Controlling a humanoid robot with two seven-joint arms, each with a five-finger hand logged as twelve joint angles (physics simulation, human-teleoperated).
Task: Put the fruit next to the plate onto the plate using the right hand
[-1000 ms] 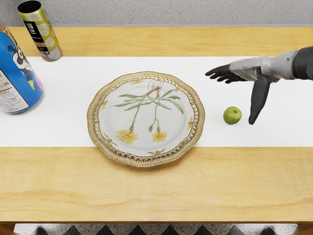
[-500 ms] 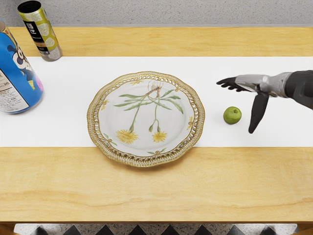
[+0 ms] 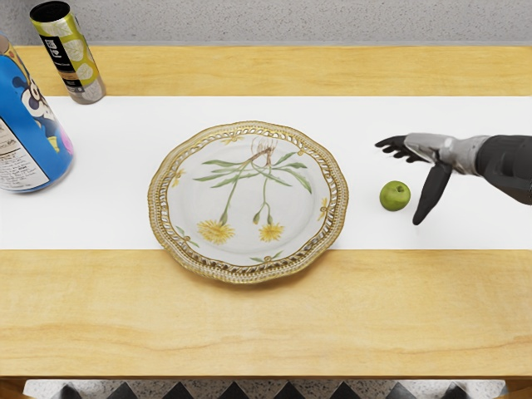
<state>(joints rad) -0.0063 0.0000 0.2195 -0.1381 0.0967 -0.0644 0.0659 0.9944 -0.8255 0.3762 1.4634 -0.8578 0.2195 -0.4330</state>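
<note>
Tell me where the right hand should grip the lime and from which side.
Grip the lime across its middle, pinching opposite sides, probably coming from above and the picture's right, where the open right hand hovers. It is small, round and stands clear of the plate.

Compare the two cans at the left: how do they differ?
The slim can is narrow, yellow-green with a black label; the blue can is much wider, with cartoon print. The slim can shows whole, farther back; the blue can is cut off by the left edge. Both are cylinders, left of the plate.
</note>
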